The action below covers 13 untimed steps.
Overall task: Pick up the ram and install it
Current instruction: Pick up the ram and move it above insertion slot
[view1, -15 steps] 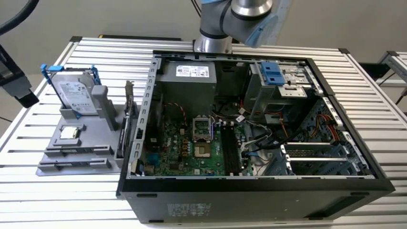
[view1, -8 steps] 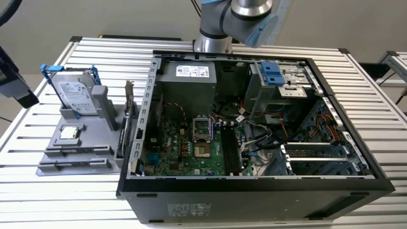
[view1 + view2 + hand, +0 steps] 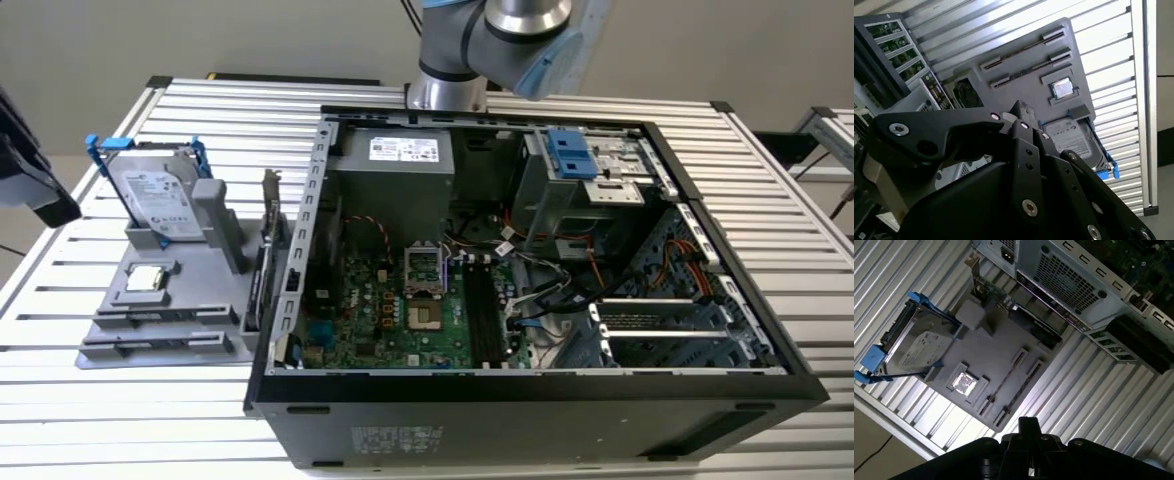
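Hovering above the slatted table (image 3: 80, 420), the hand (image 3: 1015, 107) hung clear of every part. Its tips seemed drawn together with nothing between them, so the pick looked not yet made.

The ram (image 3: 160, 318) appeared as a thin dark strip standing edge-up in a long slot of the grey fixture (image 3: 200, 290), on the exterior view's left of the open computer case (image 3: 534, 385). That pose probably left its upper edge free, so that a narrow pinch from above could take it. Whether the neighbouring slot held a second strip could not be told.

The fixture kept its other parts apart in the same way. The hard drive (image 3: 160, 195) leaned upright in its blue frame at the far end. The processor chip (image 3: 144, 280) lay flat in a square recess between the drive and the ram. An expansion card (image 3: 274, 235) stood on edge just beside the case wall.

The case lay on its side with the panel off, which turned the motherboard (image 3: 387, 310) to face upward. Its black memory slots (image 3: 483, 312) looked unfilled and open to a straight descent.
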Each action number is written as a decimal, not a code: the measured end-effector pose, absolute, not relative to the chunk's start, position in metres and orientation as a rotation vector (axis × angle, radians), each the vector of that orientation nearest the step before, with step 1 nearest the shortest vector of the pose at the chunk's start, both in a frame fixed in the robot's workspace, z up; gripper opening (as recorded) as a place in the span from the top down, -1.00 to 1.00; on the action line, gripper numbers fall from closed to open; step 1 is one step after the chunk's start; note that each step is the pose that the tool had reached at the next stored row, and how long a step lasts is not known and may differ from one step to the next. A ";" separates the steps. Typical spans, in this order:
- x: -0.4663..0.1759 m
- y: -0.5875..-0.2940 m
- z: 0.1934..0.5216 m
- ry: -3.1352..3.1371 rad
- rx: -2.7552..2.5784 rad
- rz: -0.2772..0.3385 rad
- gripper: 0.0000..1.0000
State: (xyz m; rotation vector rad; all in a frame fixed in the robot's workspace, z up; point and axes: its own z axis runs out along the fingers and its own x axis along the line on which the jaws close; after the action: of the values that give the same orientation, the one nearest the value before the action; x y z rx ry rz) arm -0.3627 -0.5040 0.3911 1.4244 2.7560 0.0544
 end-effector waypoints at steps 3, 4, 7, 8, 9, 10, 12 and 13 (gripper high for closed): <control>-0.363 -0.504 0.391 2.721 1.488 0.053 1.00; -0.363 -0.504 0.391 2.709 1.509 0.052 1.00; -0.363 -0.504 0.391 2.672 1.572 0.051 1.00; -0.363 -0.504 0.391 2.660 1.592 0.051 1.00; -0.363 -0.504 0.391 2.648 1.612 0.050 1.00; -0.363 -0.504 0.391 2.636 1.632 0.050 1.00; -0.363 -0.504 0.391 2.611 1.671 0.049 1.00; -0.363 -0.504 0.391 2.598 1.690 0.048 1.00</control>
State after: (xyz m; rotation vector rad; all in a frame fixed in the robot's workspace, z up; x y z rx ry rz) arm -0.3627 -0.5040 0.3911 1.6899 2.5979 0.0481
